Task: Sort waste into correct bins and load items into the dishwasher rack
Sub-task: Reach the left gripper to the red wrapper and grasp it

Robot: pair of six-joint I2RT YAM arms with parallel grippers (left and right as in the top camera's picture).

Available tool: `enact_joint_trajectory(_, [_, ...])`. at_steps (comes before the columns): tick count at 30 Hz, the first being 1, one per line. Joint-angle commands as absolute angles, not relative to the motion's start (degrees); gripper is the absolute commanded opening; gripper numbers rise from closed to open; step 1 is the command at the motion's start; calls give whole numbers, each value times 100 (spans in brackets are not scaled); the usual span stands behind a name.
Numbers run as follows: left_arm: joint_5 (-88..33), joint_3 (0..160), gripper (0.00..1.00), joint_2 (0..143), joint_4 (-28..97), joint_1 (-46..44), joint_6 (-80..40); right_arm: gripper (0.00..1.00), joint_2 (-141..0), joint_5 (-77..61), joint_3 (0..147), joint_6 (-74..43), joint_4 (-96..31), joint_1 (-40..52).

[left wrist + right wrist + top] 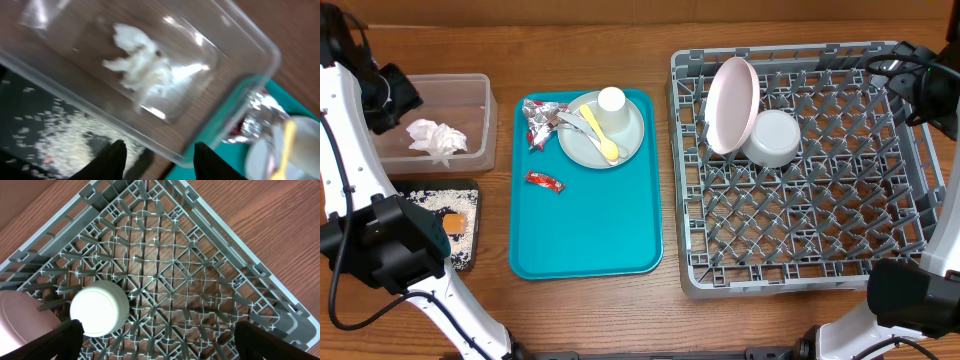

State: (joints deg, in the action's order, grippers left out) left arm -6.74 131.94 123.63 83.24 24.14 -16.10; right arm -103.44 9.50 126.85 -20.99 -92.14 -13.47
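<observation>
The crumpled white napkin [437, 138] [142, 67] lies in the clear tub [480, 110] [235, 65]. My left gripper [395, 95] [160, 147] hangs above the tub, open, holding nothing. Rice [435, 205] [65, 135] and an orange cube [453, 222] lie on the black tray [420, 190]. The grey-green plate [580, 150] carries the cup [611, 100], yellow spoon [600, 135] and fork [572, 122]. Foil wrapper [540, 122] and red packet [544, 180] lie beside it. The pink plate [730, 105] and bowl [772, 137] [99, 308] sit in the rack [800, 280]. My right gripper [920, 95] [160, 342] hovers open over the rack.
The teal serving tray [590, 230] lies between the bins and the rack, and its near half is bare. Wooden tabletop [590, 320] shows along the front edge. Both arm bases stand at the near corners.
</observation>
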Motion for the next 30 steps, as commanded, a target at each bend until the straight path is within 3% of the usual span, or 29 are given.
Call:
enact_joint_trajectory(1, [-2324,13480,47,12169,8527,2176,-1293,100,-10298,1046,12669,-2143,-9181,-1363])
enact_joint_trajectory(6, [-2705,13581,48,12169,8995,1328,-757,100,-10298,1046,12669,-2143,-9183,-1363])
enact_joint_trajectory(13, [-1531,13576,54,12169,9564,38,-655,100,-10298,1046,12669,-2143,-9181,-1363])
enact_joint_trajectory(19, [443,13205,59,12171,9684,-904,-2506,100,-10298,1046,12669,-2143,-9183,-1363])
enact_joint_trajectory(24, [49,12735,54,12169,9684,-860,-3837,100,-10298,1046,12669,-2143,-9181,-1363])
enact_joint_trajectory(30, [-200,12027,57,12014,9684,-508,-5030,100,-10298,1046,12669,-2143,-9181,-1363])
